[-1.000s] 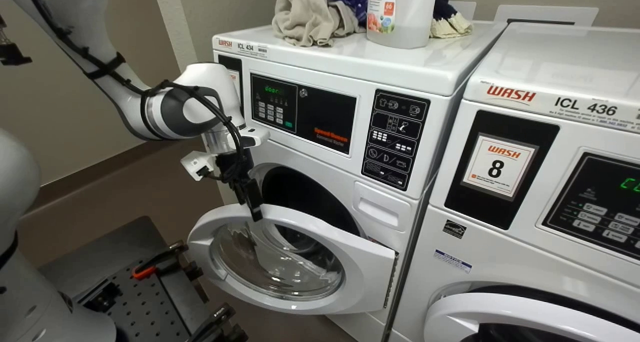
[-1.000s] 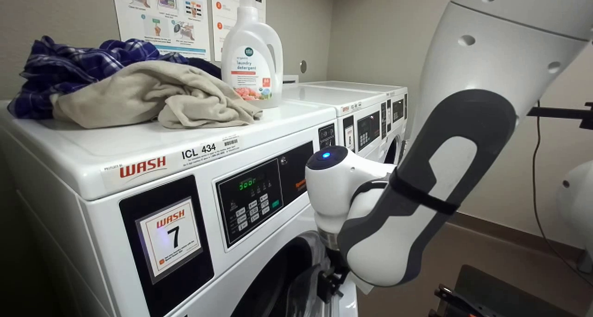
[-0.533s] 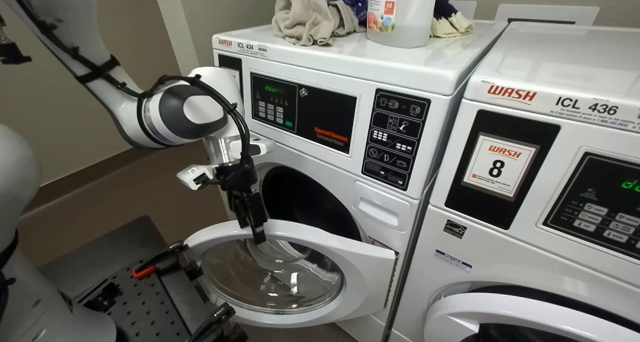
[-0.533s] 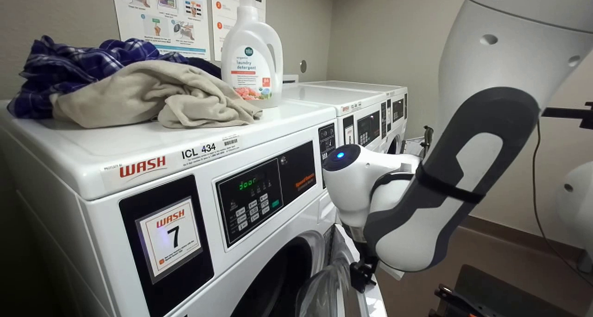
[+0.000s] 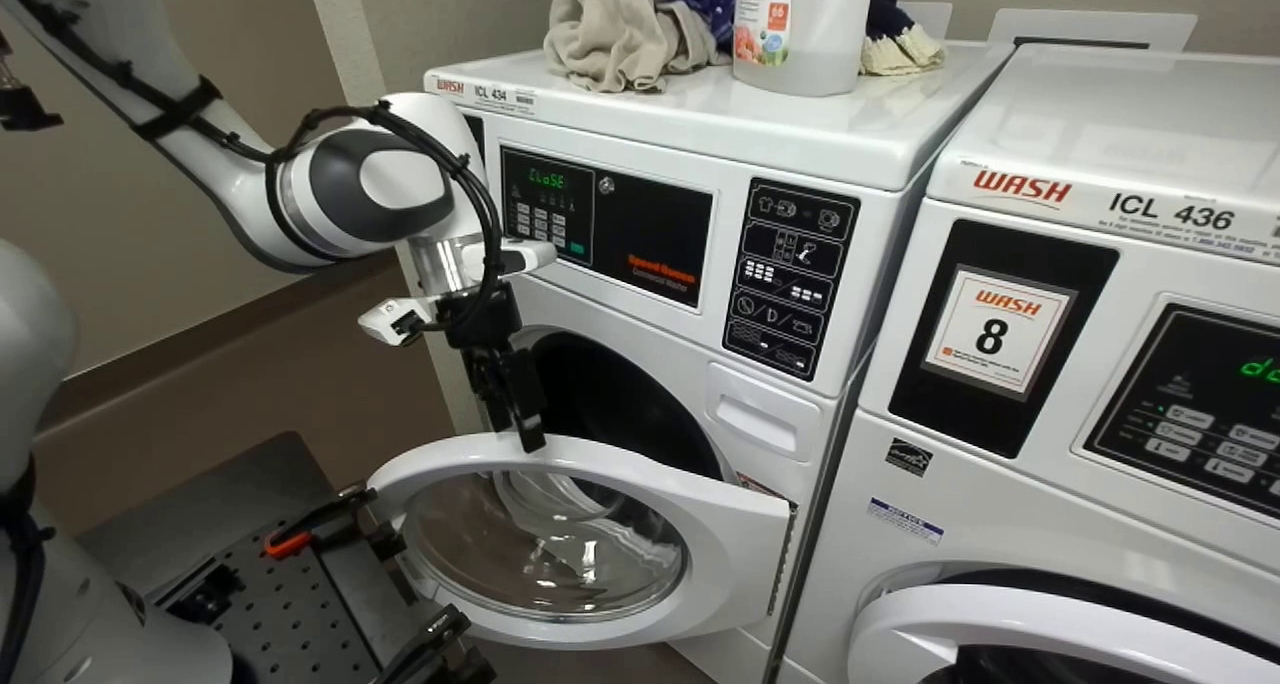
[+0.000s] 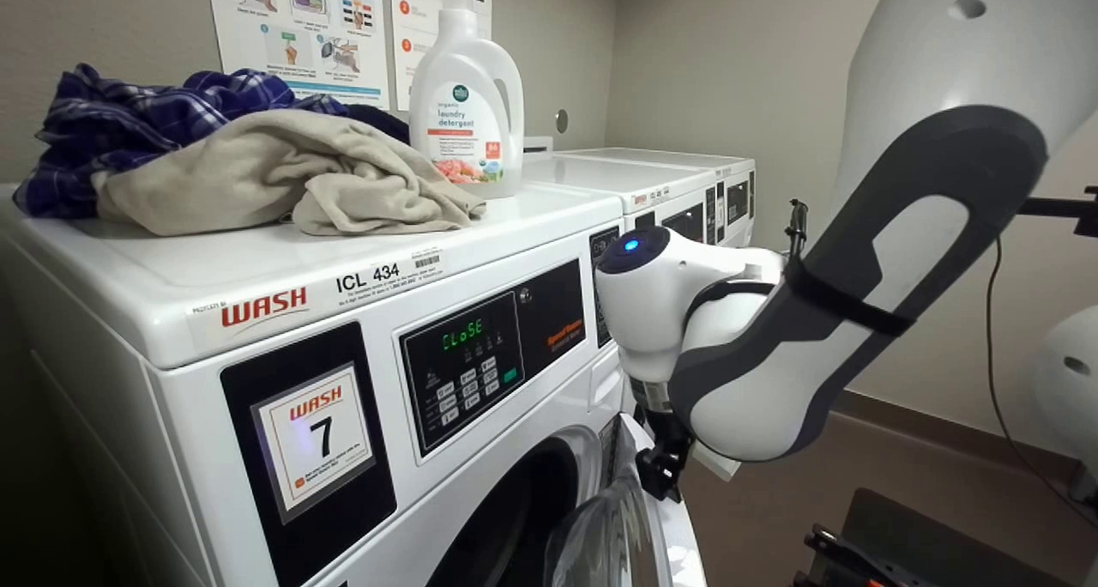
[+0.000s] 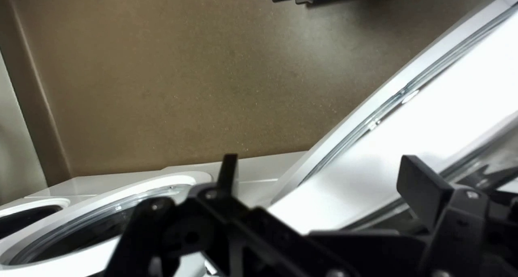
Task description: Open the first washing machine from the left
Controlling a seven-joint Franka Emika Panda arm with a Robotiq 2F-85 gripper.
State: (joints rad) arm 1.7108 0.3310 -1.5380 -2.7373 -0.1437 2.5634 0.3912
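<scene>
The first washing machine from the left (image 5: 640, 316) is the white front loader labelled ICL 434; it also shows in an exterior view (image 6: 412, 510) with a number 7 sticker. Its round door (image 5: 725, 554) stands swung well out, and the dark drum opening (image 5: 610, 389) shows behind it. My gripper (image 5: 515, 429) points down at the door's top rim; it also shows in an exterior view (image 6: 659, 480). In the wrist view the fingers (image 7: 319, 163) are wide apart, with the white door rim (image 7: 364, 163) below and between them. I cannot tell whether a finger touches it.
The washer marked ICL 436 (image 5: 1010, 504) stands beside it, its door (image 5: 1040, 609) also ajar. A detergent bottle (image 6: 467, 115) and crumpled clothes (image 6: 283, 175) lie on top of the left washer. A dark perforated base plate with clamps (image 5: 290, 604) is near the door's free edge.
The door swung further out from the washer with my gripper at its rim, then stopped. Since then my gripper has risen a little. The display changed from "door" to "CLOSE".
</scene>
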